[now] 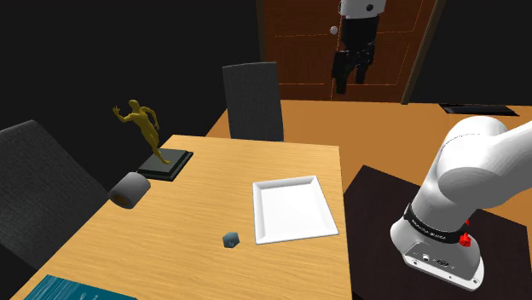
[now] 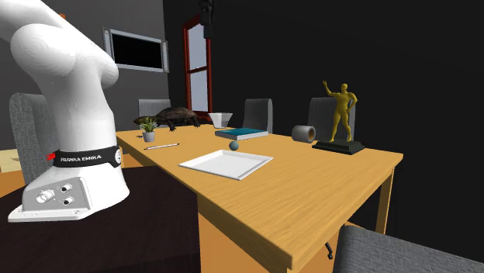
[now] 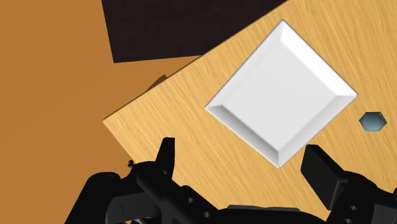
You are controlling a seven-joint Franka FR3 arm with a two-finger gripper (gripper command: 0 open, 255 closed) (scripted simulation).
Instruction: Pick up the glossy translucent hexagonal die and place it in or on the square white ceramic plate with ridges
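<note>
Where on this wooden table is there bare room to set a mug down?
Bare wood lies between the square white plate and the golden figurine, and past the plate toward the dark chair. It is crowded around the teal book, potted plant and white bowl.

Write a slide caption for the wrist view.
Open fingers above a wooden table, with the white square plate and a small grey-blue die beside it.
</note>
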